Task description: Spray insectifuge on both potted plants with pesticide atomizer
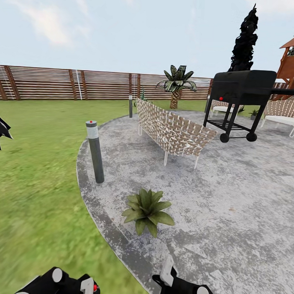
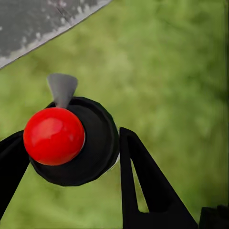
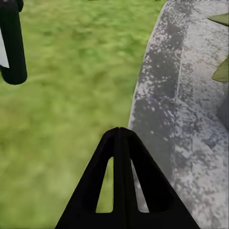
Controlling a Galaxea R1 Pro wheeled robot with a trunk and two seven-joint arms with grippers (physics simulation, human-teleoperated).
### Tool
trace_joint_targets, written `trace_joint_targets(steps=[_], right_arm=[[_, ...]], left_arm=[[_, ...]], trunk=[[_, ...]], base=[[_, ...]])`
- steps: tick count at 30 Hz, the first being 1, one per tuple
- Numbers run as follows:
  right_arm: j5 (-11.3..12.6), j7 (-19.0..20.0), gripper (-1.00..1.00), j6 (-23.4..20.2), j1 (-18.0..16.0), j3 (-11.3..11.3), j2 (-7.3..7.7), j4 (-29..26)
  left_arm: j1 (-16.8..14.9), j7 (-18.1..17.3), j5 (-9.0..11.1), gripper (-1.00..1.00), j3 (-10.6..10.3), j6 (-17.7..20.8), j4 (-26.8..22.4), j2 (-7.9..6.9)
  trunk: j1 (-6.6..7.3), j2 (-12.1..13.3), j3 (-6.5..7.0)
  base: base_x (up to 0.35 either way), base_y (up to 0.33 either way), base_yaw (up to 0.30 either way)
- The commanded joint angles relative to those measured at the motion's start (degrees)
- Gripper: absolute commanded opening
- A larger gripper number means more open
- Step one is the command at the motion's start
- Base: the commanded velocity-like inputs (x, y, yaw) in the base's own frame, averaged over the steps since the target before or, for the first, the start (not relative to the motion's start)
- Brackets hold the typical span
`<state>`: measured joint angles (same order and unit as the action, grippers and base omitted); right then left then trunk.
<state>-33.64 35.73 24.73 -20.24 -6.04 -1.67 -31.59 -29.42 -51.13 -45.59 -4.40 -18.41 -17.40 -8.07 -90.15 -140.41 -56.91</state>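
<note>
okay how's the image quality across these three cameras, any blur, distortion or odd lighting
Head view: flat, even daylight with barely any cast shadows; grass smears toward the lower left corner, and the bollard leans from wide-angle distortion. Left wrist view: lawn is soft blur behind the sharp red-capped atomizer. Right wrist view: grass blotchy, patio edge fairly crisp.

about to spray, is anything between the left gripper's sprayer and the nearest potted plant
Nothing visible. The left gripper holds the black atomizer with the red ball top over grass; the green pointed-leaf rosette sits ahead on the mottled grey patio, with only lawn and paving between.
</note>
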Motion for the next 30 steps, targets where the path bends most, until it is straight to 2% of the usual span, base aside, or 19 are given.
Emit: trace_joint_targets(steps=[1,4,9,20,22,26,30], right_arm=[[-0.55,0.02,-1.0,0.3,-0.04,0.05,-0.04,-0.09],[-0.55,0.59,-1.0,0.24,-0.05,-0.08,-0.26,-0.95],[-0.63,5.87,-1.0,0.16,-0.04,-0.11,-0.87,-2.52],[-0.64,6.73,-1.0,0.14,-0.08,-0.11,-2.66,-3.28],[-0.64,6.72,-1.0,0.14,-0.11,-0.11,-2.7,-3.3],[-0.7,6.72,-1.0,0.14,-0.13,-0.11,-2.72,-3.23],[-0.72,6.72,-1.0,0.18,-0.13,-0.11,-2.72,-3.22]], left_arm=[[-0.03,0.05,-0.07,-1.0,-0.43,-0.14,-0.21,0.22],[-0.03,0.13,-0.1,-1.0,-0.5,-0.07,-2.13,1.58],[-0.02,0.17,-0.11,-1.0,-0.53,-0.05,-4.11,3.13],[-0.02,0.16,-0.16,-1.0,-0.74,-0.22,-4.89,5.98],[-0.02,0.1,-0.18,-1.0,-1.16,-0.28,-5.1,6.64],[-0.02,-0.07,-0.18,-1.0,-3.7,-0.23,-6.37,7.94],[-0.02,-0.1,-0.19,-1.0,-5.14,-0.23,-6.64,9.16]], trunk=[[0.01,-0.02,-0.05],[0.01,-0.02,-0.05],[0.01,-0.02,-0.05],[0.01,-0.02,-0.05],[0.01,-0.02,-0.05],[0.01,-0.02,-0.05],[0.01,-0.02,-0.05]], base=[[0.0,0.0,0.0],[0.0,0.0,0.0],[0.0,0.0,0.0],[0.0,0.0,0.0],[0.0,0.0,0.0],[0.0,0.0,0.0],[0.0,0.0,0.0]])
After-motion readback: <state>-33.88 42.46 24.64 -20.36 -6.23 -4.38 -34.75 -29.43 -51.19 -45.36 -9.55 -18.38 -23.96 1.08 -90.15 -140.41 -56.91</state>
